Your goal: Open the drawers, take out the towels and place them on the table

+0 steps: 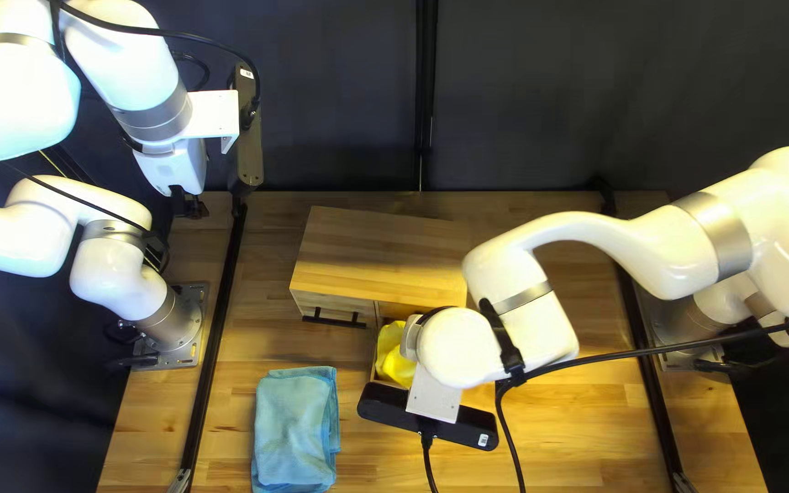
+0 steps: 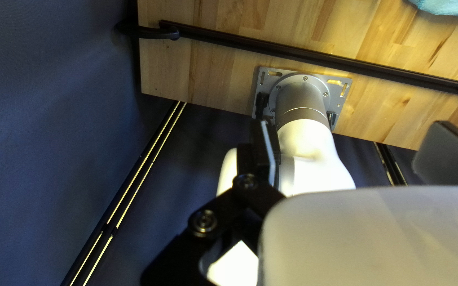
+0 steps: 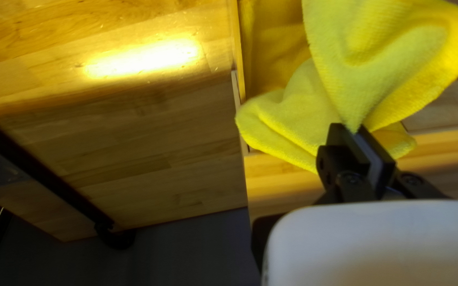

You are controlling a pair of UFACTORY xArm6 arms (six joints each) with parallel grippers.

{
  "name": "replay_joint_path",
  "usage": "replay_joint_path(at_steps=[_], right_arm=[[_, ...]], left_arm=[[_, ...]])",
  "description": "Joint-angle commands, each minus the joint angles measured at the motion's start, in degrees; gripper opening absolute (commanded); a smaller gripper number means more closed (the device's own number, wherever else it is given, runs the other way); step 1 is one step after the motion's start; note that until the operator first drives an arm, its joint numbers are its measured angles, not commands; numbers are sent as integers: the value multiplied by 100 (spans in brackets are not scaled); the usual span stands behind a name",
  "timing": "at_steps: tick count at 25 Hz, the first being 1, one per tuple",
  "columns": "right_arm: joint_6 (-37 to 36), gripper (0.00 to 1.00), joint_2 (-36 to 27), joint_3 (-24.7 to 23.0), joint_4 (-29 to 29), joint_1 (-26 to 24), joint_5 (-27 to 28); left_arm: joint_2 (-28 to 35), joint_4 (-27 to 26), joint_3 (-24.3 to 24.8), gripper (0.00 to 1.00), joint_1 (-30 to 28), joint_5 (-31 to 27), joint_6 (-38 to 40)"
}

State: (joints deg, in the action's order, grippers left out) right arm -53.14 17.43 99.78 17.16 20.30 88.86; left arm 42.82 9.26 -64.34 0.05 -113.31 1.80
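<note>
Right arm [image 1: 593,239] bends low over the open drawer [image 3: 284,186], right gripper [image 3: 353,133] clamped on the yellow towel [image 3: 352,59] (wrist hides most of the drawer).

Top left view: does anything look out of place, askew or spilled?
Nothing stands out. The blue towel lies folded on the table. The yellow towel is bunched, pinched by the right gripper and partly out of the open drawer, as the task would have it.
</note>
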Motion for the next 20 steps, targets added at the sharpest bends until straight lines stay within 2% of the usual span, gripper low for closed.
replay_joint_path(at_steps=[1, 8, 11, 14, 20], right_arm=[[11, 0, -81, 450, -15, 117, 615], [161, 0, -274, 977, -102, 334, 1357], [312, 0, -344, 950, -173, 475, 1465], [496, 0, -424, 746, -273, 630, 1396], [826, 0, -855, -304, -459, 831, 760]], left_arm=[[0, 0, 0, 100, 0, 0, 0], [0, 0, 0, 100, 0, 0, 0], [0, 0, 0, 100, 0, 0, 0], [0, 0, 0, 100, 0, 0, 0], [0, 0, 0, 100, 0, 0, 0]])
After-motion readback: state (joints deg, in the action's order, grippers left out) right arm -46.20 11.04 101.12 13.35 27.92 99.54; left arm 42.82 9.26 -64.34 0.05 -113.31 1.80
